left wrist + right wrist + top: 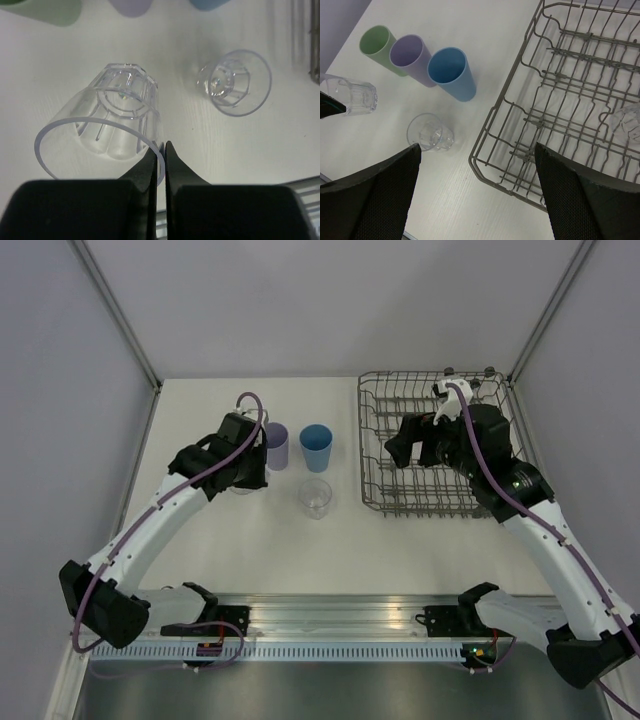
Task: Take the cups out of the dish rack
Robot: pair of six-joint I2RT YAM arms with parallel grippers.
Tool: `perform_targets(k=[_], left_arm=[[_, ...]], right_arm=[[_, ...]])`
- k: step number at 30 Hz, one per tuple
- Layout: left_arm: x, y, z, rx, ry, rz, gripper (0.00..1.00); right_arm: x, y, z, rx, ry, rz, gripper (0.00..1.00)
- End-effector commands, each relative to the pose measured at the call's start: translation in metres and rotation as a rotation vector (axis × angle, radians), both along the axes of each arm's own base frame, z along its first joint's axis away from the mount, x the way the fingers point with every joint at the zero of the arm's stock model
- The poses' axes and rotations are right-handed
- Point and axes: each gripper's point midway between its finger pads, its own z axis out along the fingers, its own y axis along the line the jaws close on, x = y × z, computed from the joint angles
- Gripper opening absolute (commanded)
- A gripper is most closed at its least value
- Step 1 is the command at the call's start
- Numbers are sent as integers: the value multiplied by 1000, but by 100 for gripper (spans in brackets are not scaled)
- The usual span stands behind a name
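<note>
My left gripper (164, 146) is shut on the rim of a clear cup (100, 125), held well above the table left of the pastel cups; that cup also shows in the right wrist view (352, 95). Mint green (379, 44), lavender (412, 57) and blue cups (451, 72) stand upright in a row. Another clear cup (316, 497) stands in front of them. My right gripper (477, 146) hangs open and empty above the left part of the grey wire dish rack (510, 193). One clear cup (627, 125) lies inside the rack, cut off by the frame edge.
The rack (362, 430) fills the back right of the white table. A metal rail (330, 620) with both arm bases runs along the near edge. Grey walls close the back and both sides.
</note>
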Motion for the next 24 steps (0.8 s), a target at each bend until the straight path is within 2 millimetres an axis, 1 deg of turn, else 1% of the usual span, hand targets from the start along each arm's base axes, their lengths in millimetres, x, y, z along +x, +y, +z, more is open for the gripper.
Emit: perform_targets(k=[1,5,7,8,9,12,13,14,16,17,18,19,20,21,24], left_arm=[[-9,-1,-18,21,119,-120,2],[-11,-2,-40,60,205,-147,2],[-11,-1,-47,82,236,-159,2],[-10,-2,-54,98,267,-162,2],[-13,-1,-59,114,297,-167,2],[-14,-6,-71,152,355,-198,3],[-12,-10,-70,157,355,-213,3],[-14,-16,-76,151,388,-232,4],[-16,-24,-78,155,404,-264,4],[-13,-29,-77,153,400,-274,4],[-12,-32,-81,161,415,-282,4],[-9,-37,-79,162,411,-292,3],[-8,-39,-79,161,410,-296,3],[-5,-40,-84,167,422,-295,3],[0,-42,-85,185,422,-299,3]], right_arm=[[-5,-12,1,-57,-30,-15,98],[-10,-15,-4,-80,-31,-4,98],[-11,-17,-6,-89,-29,-7,98],[-12,-17,-6,-91,-31,-6,98],[-13,-18,-6,-93,-31,-2,98],[-14,-17,-8,-97,-30,6,98],[-14,-16,-9,-98,-28,12,98],[-15,-17,-10,-101,-27,14,98],[-15,-17,-11,-104,-28,17,98],[-16,-16,-11,-105,-28,21,98],[-16,-17,-12,-105,-27,19,98],[-17,-17,-12,-107,-29,23,98],[-17,-17,-13,-106,-27,23,98],[-17,-17,-12,-107,-31,24,98],[-20,-17,-12,-106,-34,32,98]])
